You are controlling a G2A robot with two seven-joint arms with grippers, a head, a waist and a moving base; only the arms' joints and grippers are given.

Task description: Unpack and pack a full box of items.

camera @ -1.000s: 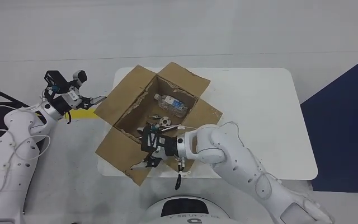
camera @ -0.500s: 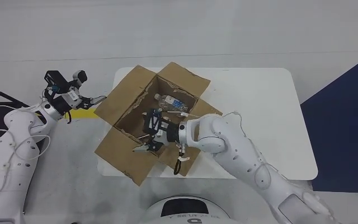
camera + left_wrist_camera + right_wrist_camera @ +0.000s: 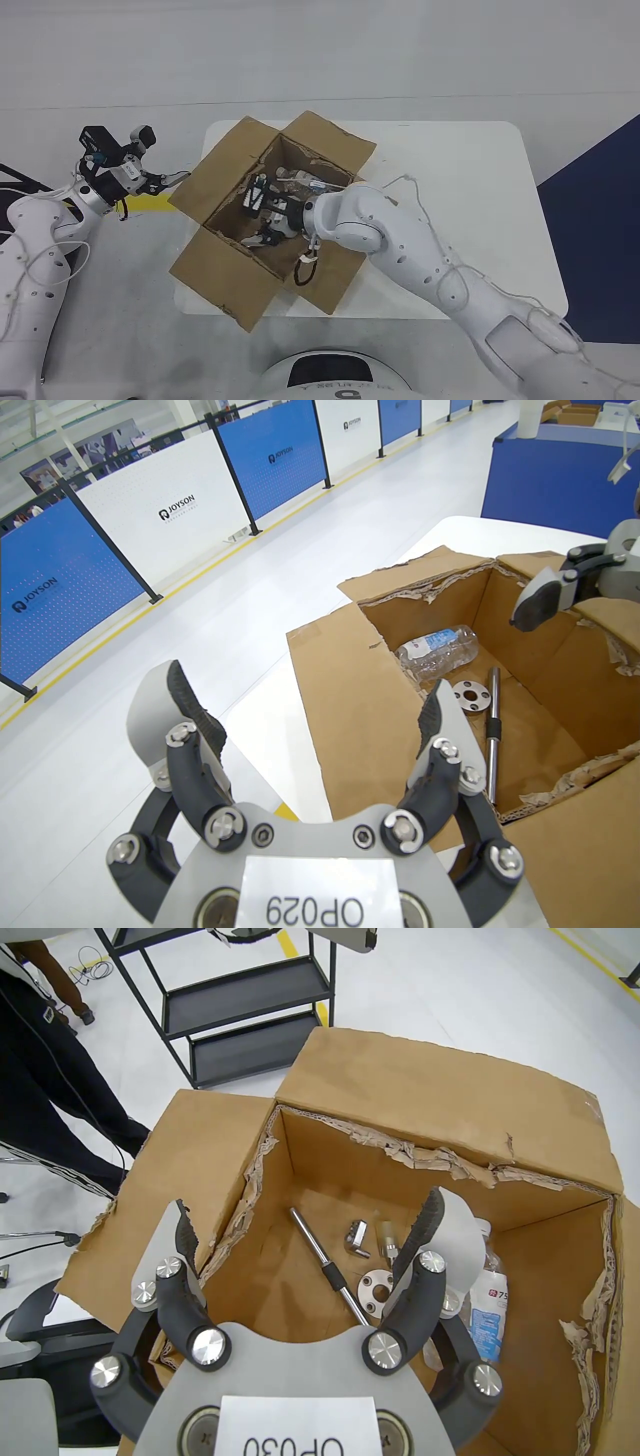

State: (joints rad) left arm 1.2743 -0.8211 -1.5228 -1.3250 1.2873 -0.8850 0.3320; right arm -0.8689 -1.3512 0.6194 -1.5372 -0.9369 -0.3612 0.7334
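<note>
White table point(image 3: 450, 200) on a pale workshop floor point(image 3: 240, 590), blue and white partition panels point(image 3: 125, 520) behind.

Right hand point(image 3: 309, 1203): spread and carrying nothing; I have it lowered inside the cardboard box point(image 3: 380, 1163), near the contents and touching none of them. Ahead of it on the box bottom lie a steel rod point(image 3: 320, 1248), an angle bracket point(image 3: 357, 1238), a small metal fitting point(image 3: 387, 1238) and a flange disc point(image 3: 375, 1290). The disc sits just beside the rod's lower end. A plastic bottle point(image 3: 487, 1298) lies on its side against the wall nearest that hand's far finger.

Left hand point(image 3: 306, 680): also spread and empty, hanging beyond the table edge just outside one of the box's outer flaps, well apart from the items.

Box: flaps folded outward on all sides, torn along the rim, seated on the table's left portion as the top view shows it point(image 3: 230, 170).

Progress, as I judge it: every item I can see lies inside the box, so the unpacking half shows no visible result. The contents must come out onto the table one by one, then go back in. I read the right hand as set up for a first pick, most likely the rod or the disc ahead of it.
</note>
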